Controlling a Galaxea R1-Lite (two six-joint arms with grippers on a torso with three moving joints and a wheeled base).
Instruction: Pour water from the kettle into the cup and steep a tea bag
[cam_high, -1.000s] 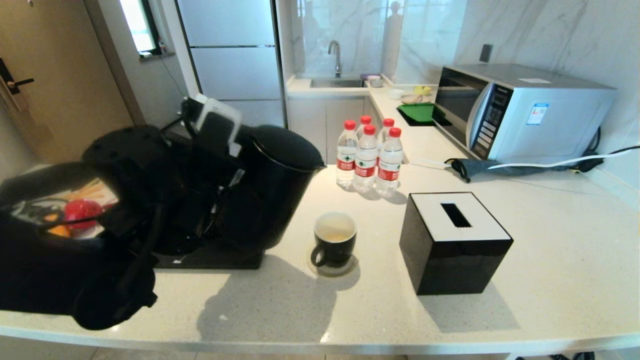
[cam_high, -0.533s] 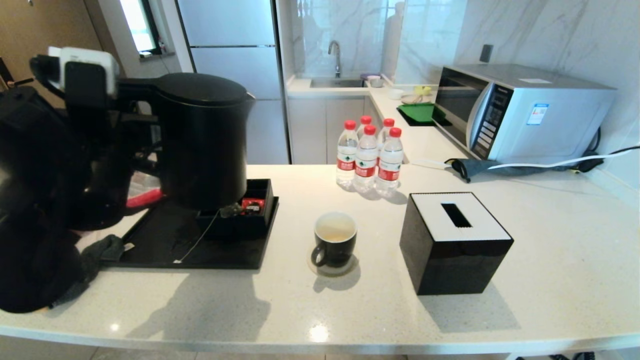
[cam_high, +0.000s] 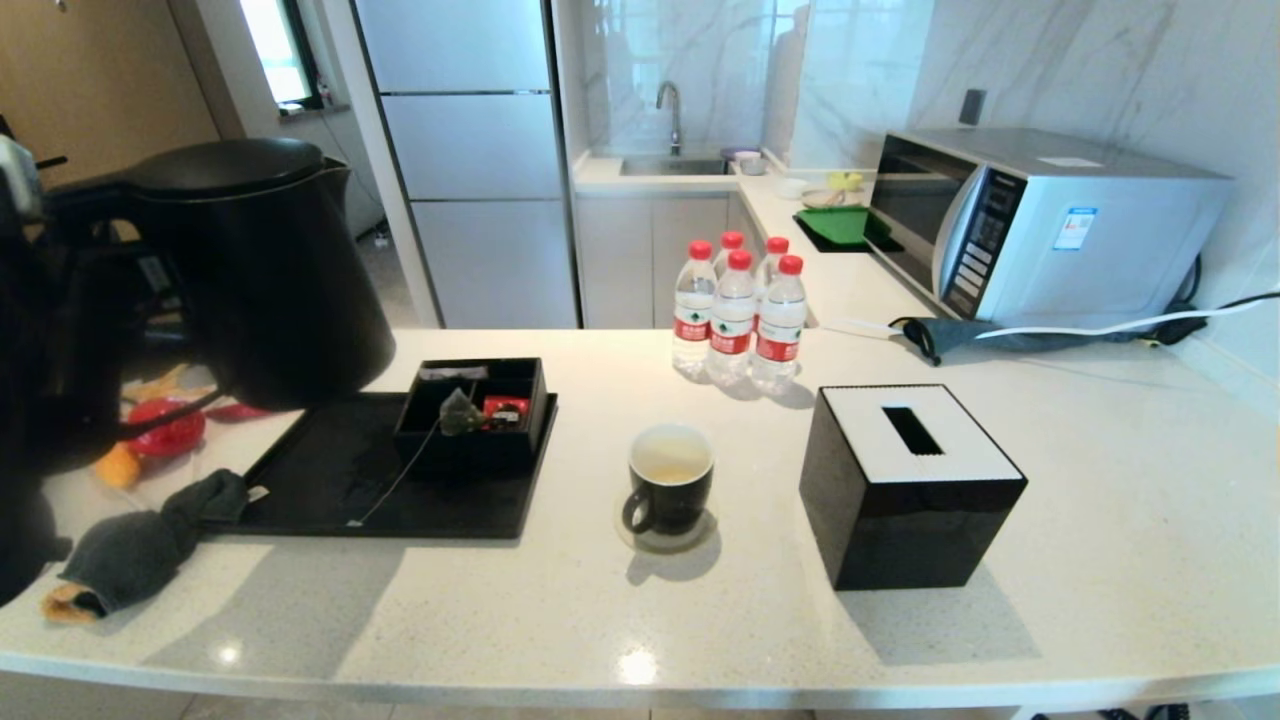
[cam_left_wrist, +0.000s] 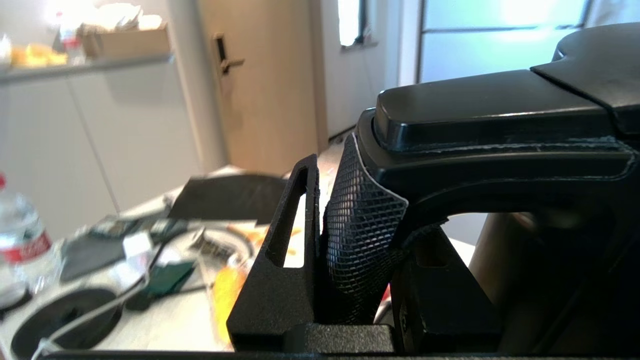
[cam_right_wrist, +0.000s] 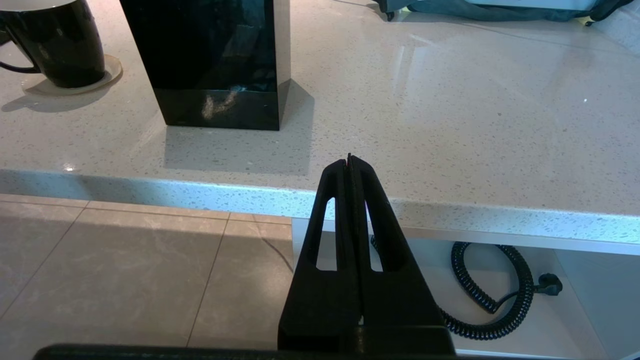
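The matte black kettle (cam_high: 265, 275) hangs upright above the left end of the black tray (cam_high: 330, 490), well left of the cup. My left gripper (cam_left_wrist: 365, 200) is shut on the kettle's loop handle (cam_left_wrist: 500, 115); in the head view the arm fills the far left. The black cup (cam_high: 668, 480) stands on a coaster at the counter's middle, with pale water (cam_high: 668, 462) in its white inside. The grey-green tea bag (cam_high: 458, 412) lies in the black compartment box (cam_high: 480, 445), its string trailing onto the tray. My right gripper (cam_right_wrist: 350, 159) is shut and empty, low by the counter's front edge.
A black cube tissue box (cam_high: 905, 480) stands right of the cup. Several red-capped bottles (cam_high: 735, 315) stand behind it. A microwave (cam_high: 1040, 225) sits at the back right. A grey cloth (cam_high: 140, 550) and red and orange items (cam_high: 165, 430) lie at the left.
The kettle was tilted with its spout near the cup. It has come upright and swung far to the left with my left arm. Cup and tea bag stayed put.
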